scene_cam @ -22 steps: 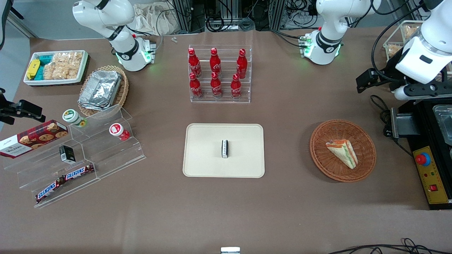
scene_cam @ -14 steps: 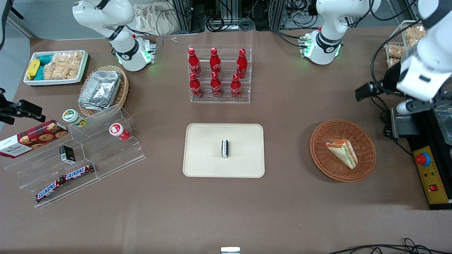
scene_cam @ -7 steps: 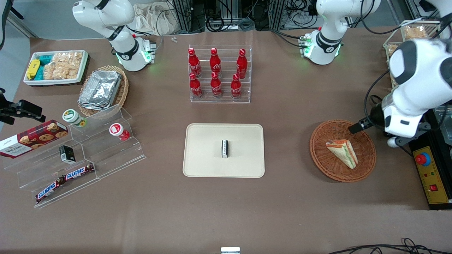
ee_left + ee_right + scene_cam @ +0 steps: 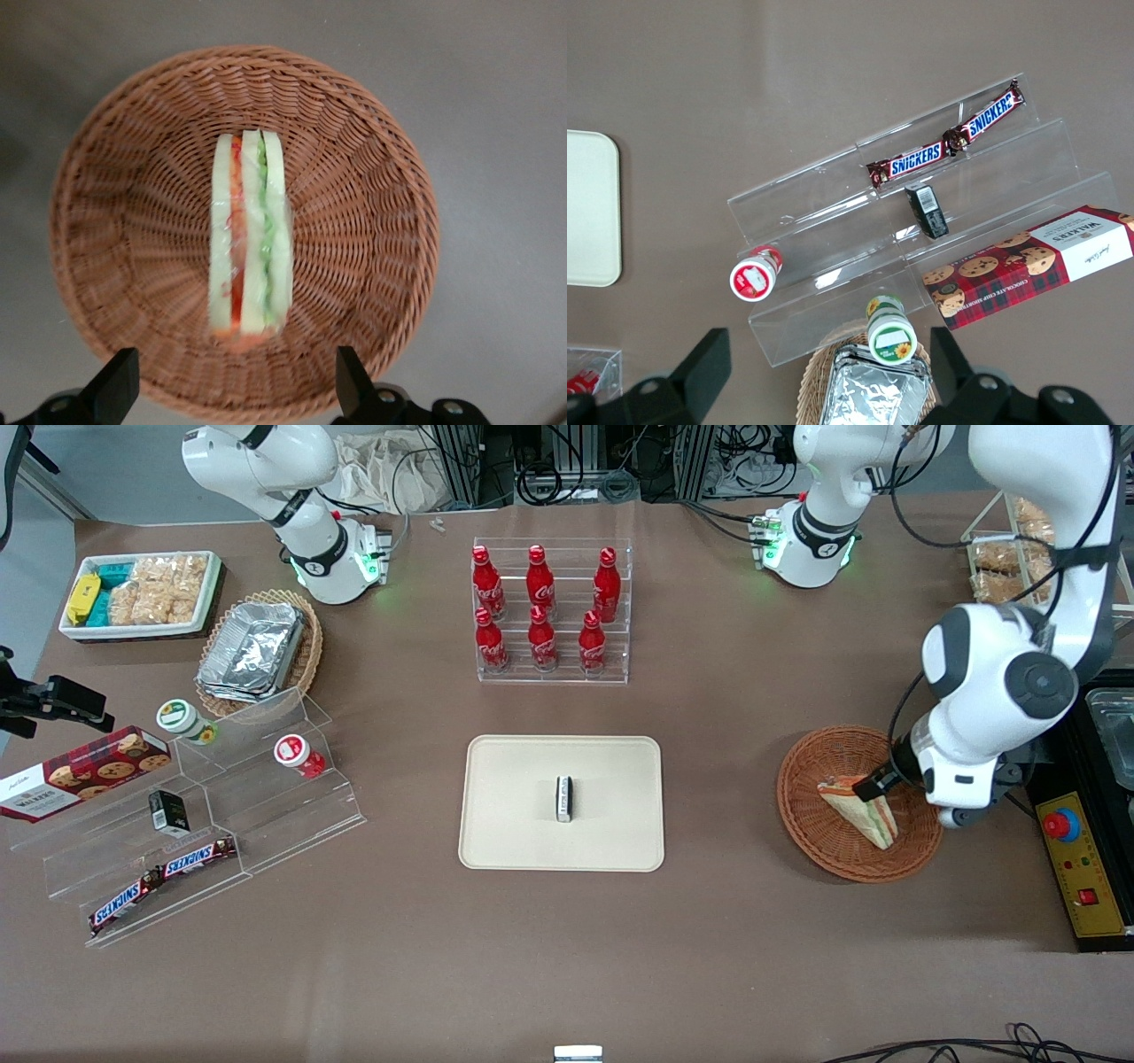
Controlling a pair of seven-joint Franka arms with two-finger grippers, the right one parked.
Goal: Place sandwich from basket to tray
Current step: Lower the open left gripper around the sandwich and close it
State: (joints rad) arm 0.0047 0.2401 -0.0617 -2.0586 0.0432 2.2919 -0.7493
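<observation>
While claw (image 4: pixel 232 390) hangs open above sandwich (image 4: pixel 251 235) in basket (image 4: pixel 372 221), tray (image 4: pixel 611 841) sits well apart.

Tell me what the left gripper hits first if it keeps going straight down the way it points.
Probably the sandwich: the open gripper hangs above the basket, fingers spread wider than the wedge. Height above it is unclear.

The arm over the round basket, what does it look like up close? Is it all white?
Mostly. The working arm has glossy white rounded shells with dark grey joint caps and bands, and black cables looping alongside. Its base glows green. The gripper, above the basket and sandwich, has two black wedge-shaped fingers, set wide apart.
</observation>
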